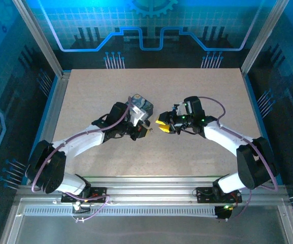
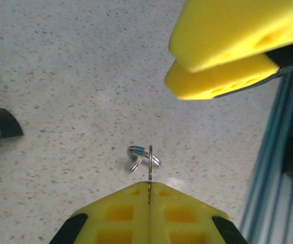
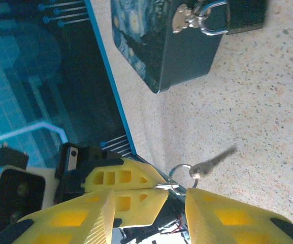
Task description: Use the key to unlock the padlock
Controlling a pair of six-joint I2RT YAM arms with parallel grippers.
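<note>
The left gripper (image 2: 150,197) is pinching one key, with the ring and a second key hanging from it; the right gripper (image 1: 162,125) is standing open alongside; the key is appearing light, stiff, slippery and likely swivelling; its head (image 3: 196,170) is offering the firmer hold.

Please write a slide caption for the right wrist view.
Left gripper holds one key, with the ring and a second key dangling from it; behind, the padlock hangs on the box.

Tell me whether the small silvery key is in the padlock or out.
Out. The small silvery key is pinched in the left gripper's shut jaws, apart from the dark padlock on the blue box.
</note>
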